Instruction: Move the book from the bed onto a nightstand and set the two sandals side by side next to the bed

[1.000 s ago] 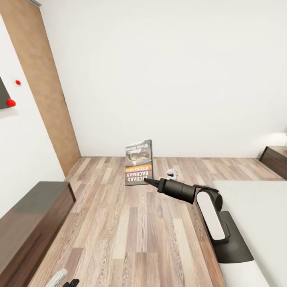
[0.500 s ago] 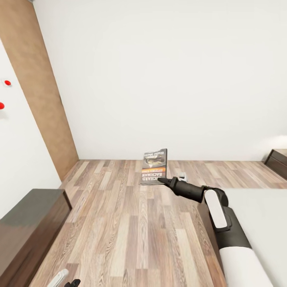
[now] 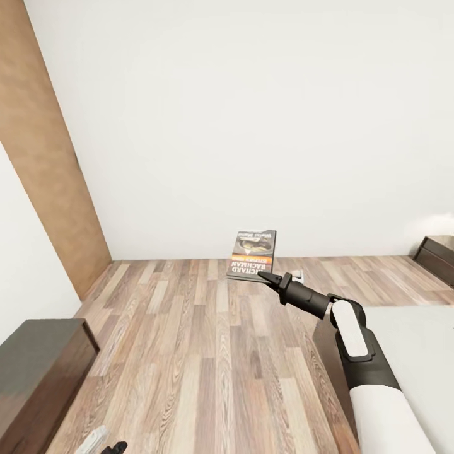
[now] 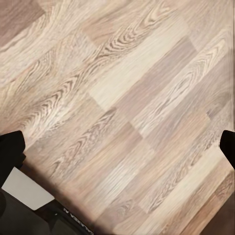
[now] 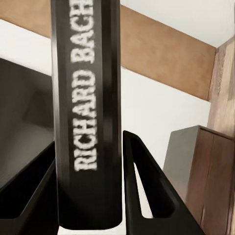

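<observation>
The book [image 3: 254, 255] hangs upright in the air over the wooden floor, dark cover with an orange band facing me. My right gripper [image 3: 263, 277] is shut on its lower edge, the arm stretched forward from the lower right. In the right wrist view the book's spine [image 5: 88, 98] with white lettering stands clamped between the two black fingers [image 5: 147, 186]. The bed [image 3: 410, 331] with its white mattress lies under and to the right of that arm. A nightstand [image 3: 436, 252] stands at the far right by the wall. My left gripper [image 4: 117, 147] is open over bare floor. The sandals are out of view.
A low dark brown cabinet [image 3: 38, 366] stands at the lower left. A brown wooden panel [image 3: 50, 176] runs up the left wall. Wooden floor [image 3: 202, 353] stretches between the cabinet and the bed's dark frame [image 3: 326, 347], up to the white back wall.
The whole view has swung, so the red knobs on the left wall have left the picture. The right arm has reached farther forward and slightly higher with the book still held.
</observation>
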Motion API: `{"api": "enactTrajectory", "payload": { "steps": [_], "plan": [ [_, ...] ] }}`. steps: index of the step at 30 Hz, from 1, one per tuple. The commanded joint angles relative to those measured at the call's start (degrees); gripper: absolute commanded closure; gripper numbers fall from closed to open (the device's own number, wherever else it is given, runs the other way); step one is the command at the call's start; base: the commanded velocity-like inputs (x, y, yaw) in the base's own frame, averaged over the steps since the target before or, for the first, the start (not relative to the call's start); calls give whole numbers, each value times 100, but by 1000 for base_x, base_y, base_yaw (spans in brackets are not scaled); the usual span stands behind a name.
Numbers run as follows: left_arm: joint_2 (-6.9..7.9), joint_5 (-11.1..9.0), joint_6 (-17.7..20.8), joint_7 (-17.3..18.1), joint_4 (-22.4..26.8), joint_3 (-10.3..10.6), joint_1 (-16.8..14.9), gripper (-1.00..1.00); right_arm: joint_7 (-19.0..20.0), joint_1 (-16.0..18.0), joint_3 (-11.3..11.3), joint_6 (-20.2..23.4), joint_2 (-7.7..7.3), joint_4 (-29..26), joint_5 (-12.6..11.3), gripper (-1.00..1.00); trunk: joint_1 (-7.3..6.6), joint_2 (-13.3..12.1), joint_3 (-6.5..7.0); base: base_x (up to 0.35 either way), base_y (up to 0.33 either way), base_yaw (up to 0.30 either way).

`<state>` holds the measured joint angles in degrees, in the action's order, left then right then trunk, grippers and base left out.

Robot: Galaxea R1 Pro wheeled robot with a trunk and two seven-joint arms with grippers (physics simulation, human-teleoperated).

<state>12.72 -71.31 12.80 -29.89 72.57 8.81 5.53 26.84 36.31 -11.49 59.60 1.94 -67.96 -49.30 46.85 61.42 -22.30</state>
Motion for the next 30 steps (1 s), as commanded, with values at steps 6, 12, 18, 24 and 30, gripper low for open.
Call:
{"api": "enactTrajectory", "payload": {
  "steps": [6,12,18,24,30],
  "plan": [
    [9,-31,9,-34,12,6,1,-100,63,7,-27,40,8,2,-13,100,4,4,-5,314,101,-255],
    [11,-32,11,-34,12,6,1,-100,67,7,-35,40,8,2,-17,100,4,4,-5,303,159,-263],
    [11,-32,19,-34,12,5,1,-100,67,7,-37,40,8,2,-18,100,4,4,-5,274,204,-264],
    [11,-32,20,-27,12,6,1,-100,67,7,-25,40,16,-6,-18,100,4,4,-5,261,222,-264],
    [11,-32,20,-26,12,6,1,-100,67,6,-21,40,17,-7,-18,100,4,4,-5,259,225,-265]
  ]
}}
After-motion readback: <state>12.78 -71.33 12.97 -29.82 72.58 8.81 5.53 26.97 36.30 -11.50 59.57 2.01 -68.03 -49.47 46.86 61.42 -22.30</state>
